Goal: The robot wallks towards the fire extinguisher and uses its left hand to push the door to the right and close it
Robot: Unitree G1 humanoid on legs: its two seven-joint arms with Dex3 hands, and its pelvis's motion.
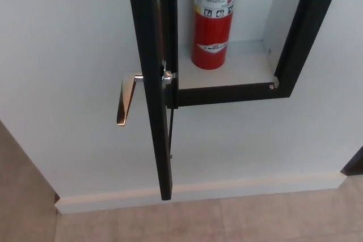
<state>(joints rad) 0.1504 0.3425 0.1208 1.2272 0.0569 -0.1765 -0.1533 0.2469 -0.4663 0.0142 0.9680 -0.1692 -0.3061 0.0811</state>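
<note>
White wall (pixel 68 38), pale baseboard (pixel 255 188), beige floor (pixel 227 222).

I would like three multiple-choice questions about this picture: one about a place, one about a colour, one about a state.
1. Where does the fire extinguisher stand?
A. on the floor
B. inside the wall cabinet
C. on a table

2. What colour is the extinguisher's body?
A. red
B. yellow
C. green

3. In what state is the cabinet door?
A. fully closed
B. taken off
C. open, swung out from the wall

Answers:
1 B, it stands on the white shelf inside the black frame.
2 A, the cylinder is red under a white label.
3 C, the door is seen edge-on, with its metal handle at its left.
</note>
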